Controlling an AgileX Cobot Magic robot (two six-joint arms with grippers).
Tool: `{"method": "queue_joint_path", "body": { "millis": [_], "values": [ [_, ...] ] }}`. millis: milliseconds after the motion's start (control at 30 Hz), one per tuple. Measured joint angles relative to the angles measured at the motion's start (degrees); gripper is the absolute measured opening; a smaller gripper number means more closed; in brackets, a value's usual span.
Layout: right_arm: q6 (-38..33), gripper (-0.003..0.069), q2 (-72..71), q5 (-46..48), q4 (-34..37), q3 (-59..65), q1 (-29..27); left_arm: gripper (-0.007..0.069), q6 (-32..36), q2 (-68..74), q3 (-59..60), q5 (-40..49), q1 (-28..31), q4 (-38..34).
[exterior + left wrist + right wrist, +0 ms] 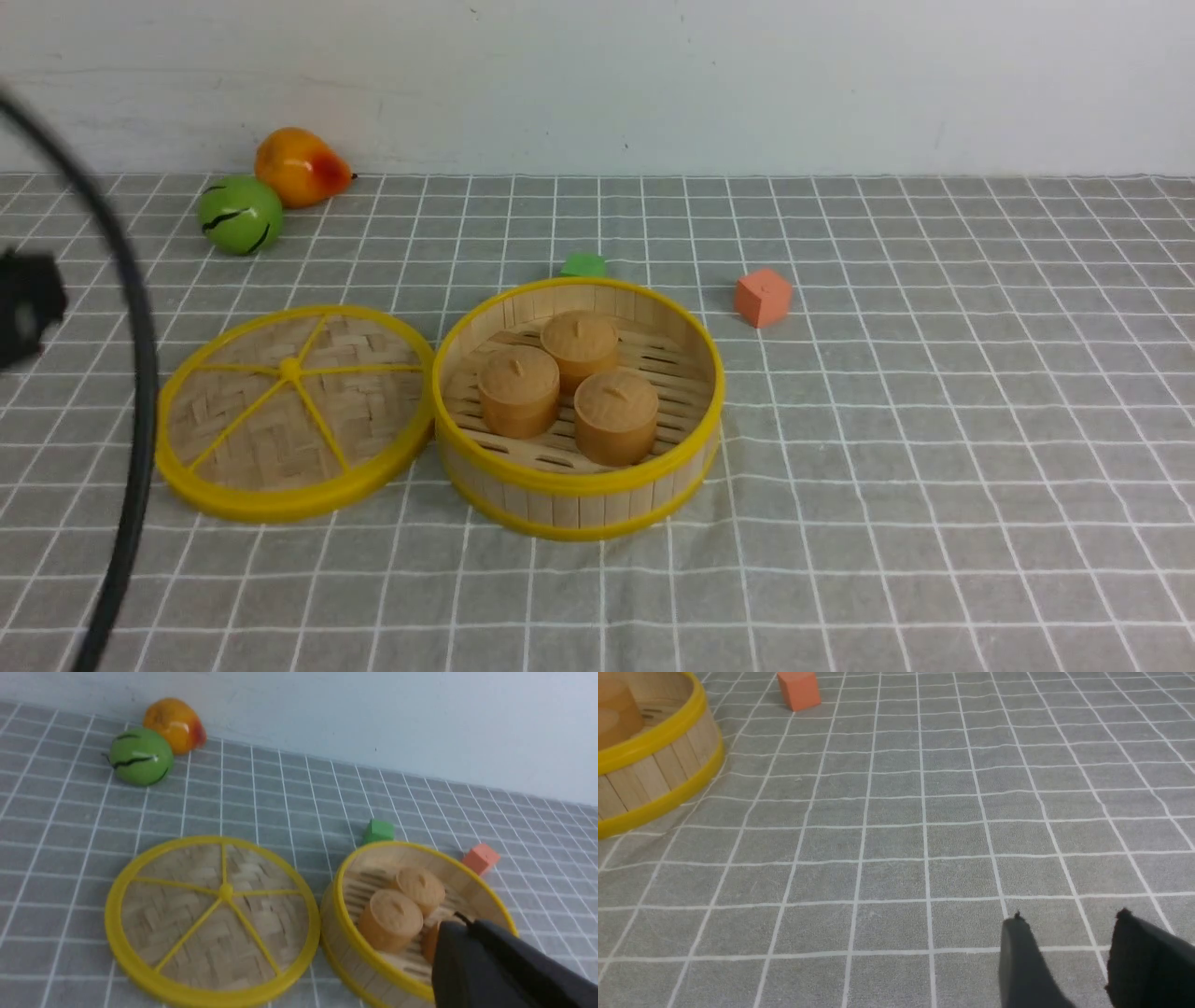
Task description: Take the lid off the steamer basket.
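Woven bamboo with a yellow rim and five yellow spokes, the lid [291, 411] lies flat on the worktop [934, 448], just left of the steamer basket [579, 490], its rim against the basket's wall, touching or all but. You can count the main job as done: the basket stands open, and three round tan bun-shaped pieces [565, 383] sit in plain sight on its slatted floor. What is left, by my reading, is only to draw your arms clear. Your right tool [1071, 917] hangs low over bare cloth to the right of the basket, its two dark fingers apart with nothing between them. Your left tool [486, 961] shows as a single dark shape in its wrist view, so you cannot tell whether it is apart or together; nothing is seen in its grip. Just beyond the basket a green cube [583, 265] peeks over the far rim, and an orange cube [763, 297] stands to the right of it. A green fruit [240, 214] and an orange fruit [301, 166] rest together at the far left by the wall. A black cable [140, 392] sweeps down the left side of the front view, close to the lid, so mind it if the left arm swings.
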Motion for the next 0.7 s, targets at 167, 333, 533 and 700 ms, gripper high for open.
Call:
{"method": "queue_joint_path", "body": {
  "millis": [167, 333, 533, 700],
  "values": [
    [0.00, 0.0242, 0.00, 0.00, 0.00, 0.00, 0.00, -0.0013, 2.86, -13.19, 10.69, 1.14, 0.00, -2.23],
    [0.00, 0.0242, 0.00, 0.00, 0.00, 0.00, 0.00, -0.0013, 2.94, -19.60, 15.69, 6.78, 0.00, -6.00],
    [0.00, 0.0242, 0.00, 0.00, 0.00, 0.00, 0.00, -0.0013, 2.87, -20.69, 17.86, 13.07, 0.00, -5.93],
    [0.00, 0.0242, 0.00, 0.00, 0.00, 0.00, 0.00, -0.0013, 2.87, -20.76, 17.92, 11.96, -0.07, -2.16]
  ]
}}
